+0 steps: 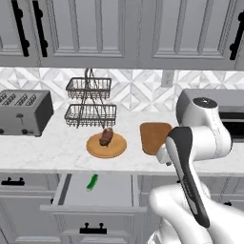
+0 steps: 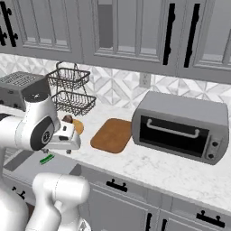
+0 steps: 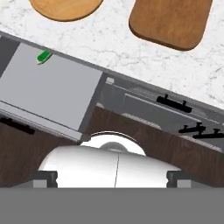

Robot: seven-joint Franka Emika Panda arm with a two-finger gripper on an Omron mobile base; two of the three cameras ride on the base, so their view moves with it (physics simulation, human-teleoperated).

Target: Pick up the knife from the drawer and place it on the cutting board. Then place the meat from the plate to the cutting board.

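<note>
The green-handled knife (image 1: 92, 182) lies near the back of the open drawer (image 1: 109, 193), also seen as the knife (image 3: 43, 57) in the drawer (image 3: 52, 92). On the counter the round plate (image 1: 116, 147) carries the meat (image 1: 106, 137). Just to its right lies the reddish-brown cutting board (image 1: 153, 137), bare on top. My gripper (image 3: 112, 179) hangs in front of the counter, right of the drawer and well above the knife. Its fingertips (image 3: 45, 178) stand far apart with nothing between them. In the right base view the hand (image 2: 67, 140) is in front of the plate (image 2: 78, 126).
A toaster (image 1: 24, 112) stands at the left and a two-tier wire basket (image 1: 89, 107) behind the plate. A toaster oven (image 2: 180, 128) sits right of the cutting board (image 2: 111, 135). Shut drawers with black handles (image 3: 175, 103) are under the counter, and wall cabinets hang above.
</note>
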